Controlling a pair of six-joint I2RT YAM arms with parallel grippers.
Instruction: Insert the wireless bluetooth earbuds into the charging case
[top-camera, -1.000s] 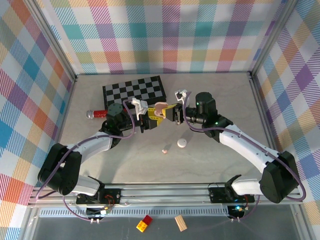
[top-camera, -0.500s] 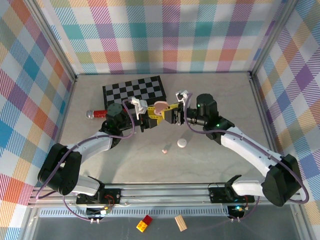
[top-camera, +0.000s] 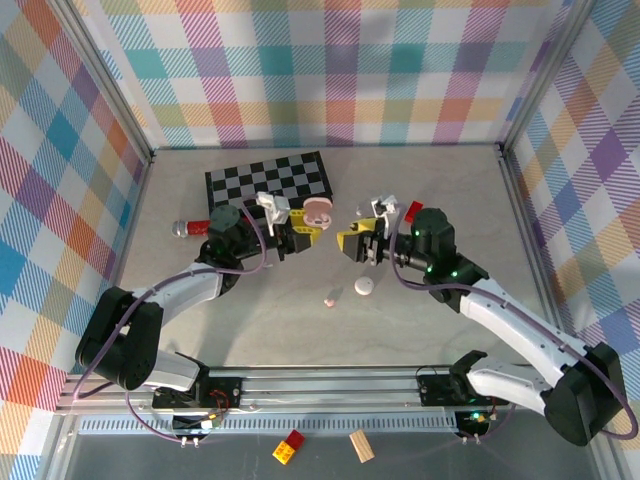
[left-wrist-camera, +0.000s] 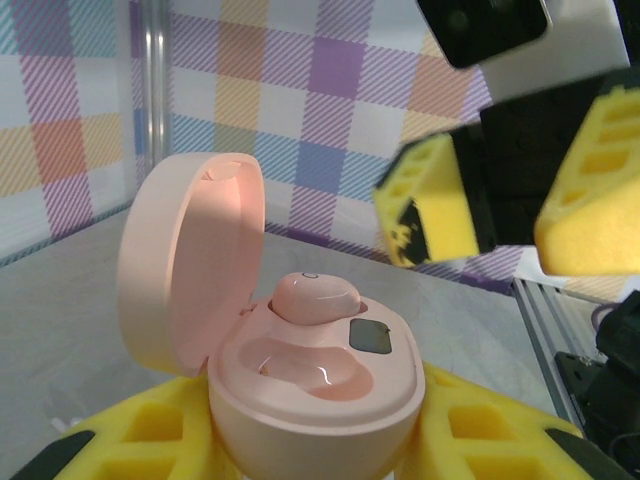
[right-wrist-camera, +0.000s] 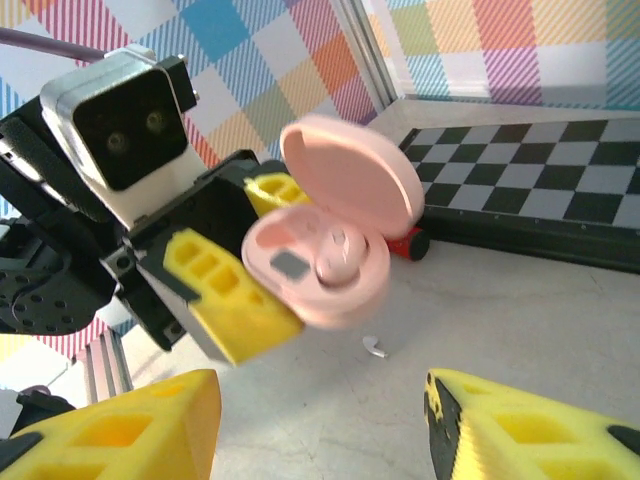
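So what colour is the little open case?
Pale pink. The charging case shows best in the left wrist view.

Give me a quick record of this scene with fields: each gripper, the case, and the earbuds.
Left gripper: shut on the charging case, held aloft
Right gripper: open, empty, facing the case
Case state: pink, lid open
Seated earbud: one pink, in one slot; other slot empty
Loose earbud: pink, on the table
Nearby: small white round piece beside it

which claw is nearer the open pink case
Left. The left claw grips the pink case at its base; the right claw hangs open to its right, apart from it.
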